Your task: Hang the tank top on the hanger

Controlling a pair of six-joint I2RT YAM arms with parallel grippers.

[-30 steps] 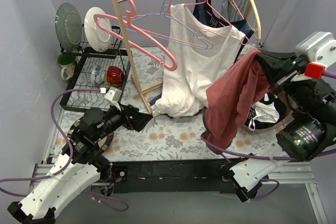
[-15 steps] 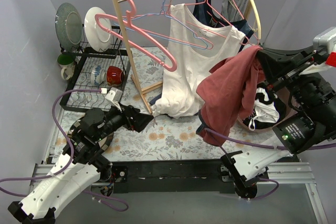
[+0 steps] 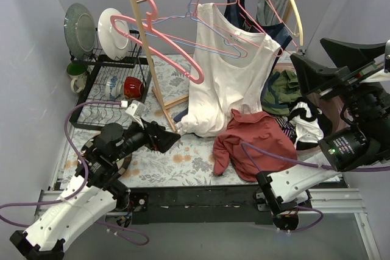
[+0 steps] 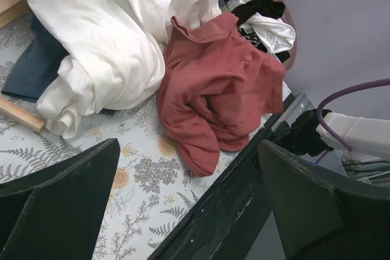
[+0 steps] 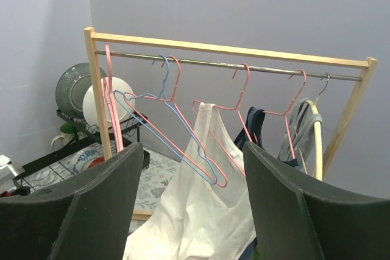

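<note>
The tank top [image 4: 219, 89] is matt rust-red cloth, soft and creased. Behind it, the white tank top [image 4: 109, 35] is smooth, thin cloth. The tabletop [image 4: 140, 175] has a matt flower-printed cover. The rack [image 5: 225, 45] is pale bare wood with a dull metal rail [image 5: 268, 71]. The hanger [image 5: 178, 80] is thin pink coated wire. The left gripper [image 4: 189, 144] has jaws of matt black plastic. The plates [image 3: 113, 25] at far left look glossy.

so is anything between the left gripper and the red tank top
Nothing visible. The left gripper is open and faces the rust-red tank top, heaped on the floral tablecloth with only bare cloth between. The white tank top bunches beside it.
</note>
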